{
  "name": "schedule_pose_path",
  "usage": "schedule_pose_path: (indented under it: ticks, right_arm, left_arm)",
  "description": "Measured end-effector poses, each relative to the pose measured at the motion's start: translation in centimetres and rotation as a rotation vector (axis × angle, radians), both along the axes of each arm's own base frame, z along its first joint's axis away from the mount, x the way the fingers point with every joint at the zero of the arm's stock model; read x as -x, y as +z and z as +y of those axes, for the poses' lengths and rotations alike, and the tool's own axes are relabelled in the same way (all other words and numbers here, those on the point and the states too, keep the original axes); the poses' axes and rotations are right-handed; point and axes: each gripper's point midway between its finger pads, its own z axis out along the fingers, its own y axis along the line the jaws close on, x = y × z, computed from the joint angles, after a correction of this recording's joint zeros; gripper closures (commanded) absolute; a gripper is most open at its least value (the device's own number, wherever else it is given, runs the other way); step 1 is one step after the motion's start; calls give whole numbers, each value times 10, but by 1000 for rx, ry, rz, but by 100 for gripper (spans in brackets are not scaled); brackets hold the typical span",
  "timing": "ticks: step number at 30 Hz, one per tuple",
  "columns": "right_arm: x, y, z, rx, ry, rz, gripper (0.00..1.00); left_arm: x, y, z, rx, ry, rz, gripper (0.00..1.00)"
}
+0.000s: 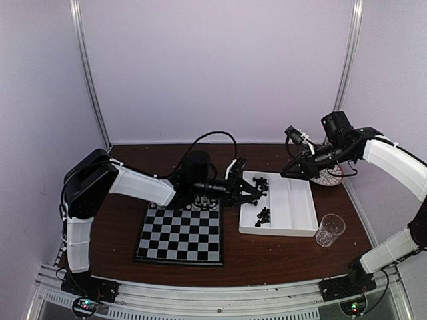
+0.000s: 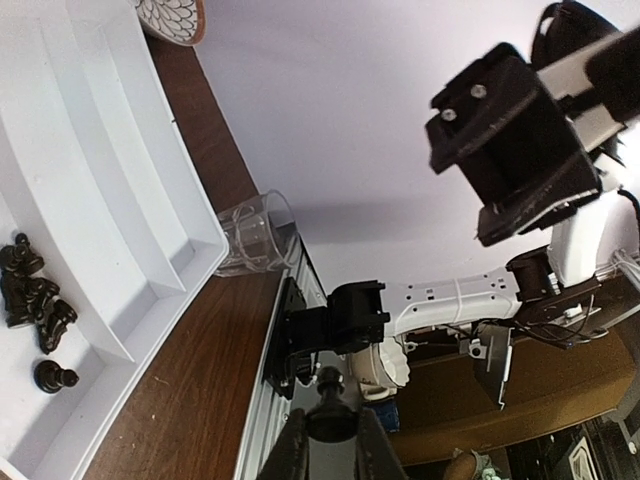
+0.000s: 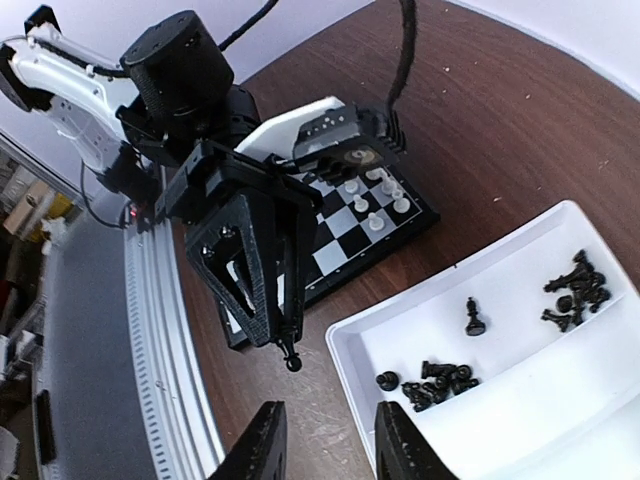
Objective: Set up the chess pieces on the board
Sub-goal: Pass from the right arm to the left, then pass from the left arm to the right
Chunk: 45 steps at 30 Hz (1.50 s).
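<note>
Carries black piece (image 3: 291,358) pinched in left gripper (image 3: 282,338) off tray (image 1: 293,207), right gripper (image 3: 332,415) spread empty; needs upright set-down at board's (image 1: 180,237) near edge.

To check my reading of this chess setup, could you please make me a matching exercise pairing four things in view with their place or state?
Column one:
1. left pincer
2. right pincer
3. clear cup
4. white pieces

Column two:
A. standing on the board
B. open, holding nothing
C. on the table beside the white tray
D. shut on a black piece

Pairs: 1-D, 2-B, 3-C, 4-A.
</note>
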Motion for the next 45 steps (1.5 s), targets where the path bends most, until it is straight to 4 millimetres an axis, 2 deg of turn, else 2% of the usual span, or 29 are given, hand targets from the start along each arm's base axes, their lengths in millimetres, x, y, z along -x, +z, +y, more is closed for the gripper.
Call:
schedule_pose_path:
  ticks: [2,7,9,17,32,45]
  right_arm:
    - [-5,-6,1,-81,-22,101,64]
    - [-5,-45,13,-201,-52,396,63]
    - [-4,-50,17,-234,-62,465,64]
    - [-12,-32,27,-358,-47,547,65]
    - [-8,-28,37,-389,-10,592,66]
    - [1,-28,45,-387,26,607,73]
  left_arm:
    - [-2,3,0,12,8,-9,96]
    - [-5,11,-1,46,27,-26,96]
    - [-6,13,-1,56,38,-29,96]
    - [-10,20,-1,86,65,-42,97]
    - [-12,29,-1,122,76,-57,97]
    - [-16,32,-1,134,92,-57,97]
